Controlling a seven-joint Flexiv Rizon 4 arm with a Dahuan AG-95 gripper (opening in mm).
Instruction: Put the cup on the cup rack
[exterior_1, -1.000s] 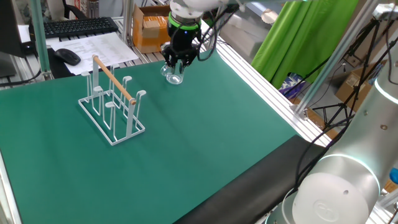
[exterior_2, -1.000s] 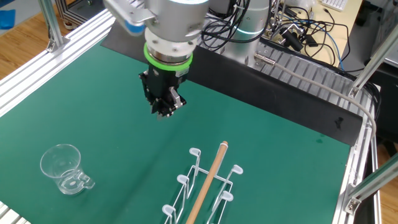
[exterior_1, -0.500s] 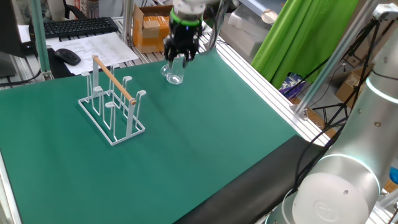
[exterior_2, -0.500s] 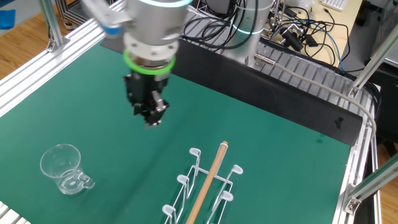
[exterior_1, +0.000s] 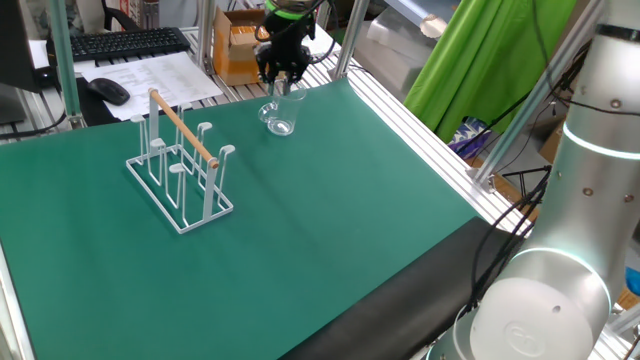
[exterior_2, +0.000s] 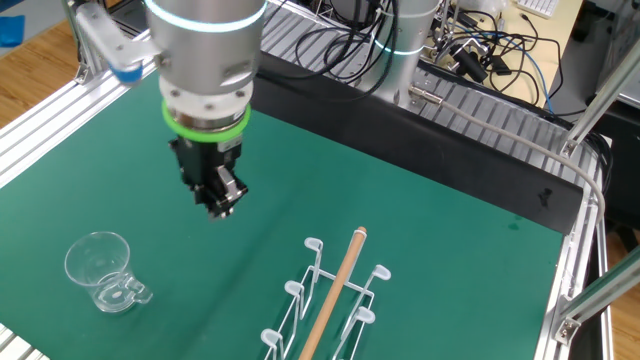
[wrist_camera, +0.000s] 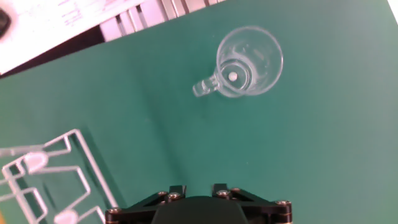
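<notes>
So the cup (wrist_camera: 249, 62) is sitting upright on the green counter (exterior_1: 330, 220), mouth up, out by the far edge near the metal rails, well apart from the cup rack (exterior_1: 180, 170). From the hand view you look straight down into it: round rim, thick base, and the handle sticks out to the left in that view, roughly toward the rack side. Its long axis runs straight up and down, so there's nothing tipped to fix first.

The claw (exterior_2: 215, 200) hangs above the counter, pointing down, near the cup but not touching it and with nothing in it. Honestly I can't tell how wide it stands; the fingers are mostly hidden in the hand view and too small in the fixed views.

Handling-wise, I'd guess it's clear glass: stiff, light, slippery, and breakable if it gets knocked or squeezed hard. Best bet is probably pinching the wall at the rim, one finger inside and one outside, on the side away from the handle. The handle itself looks too small and awkward to grab.

The rack has upright white pegs and a wooden bar along the top, so the cup will likely need flipping over a peg.
</notes>
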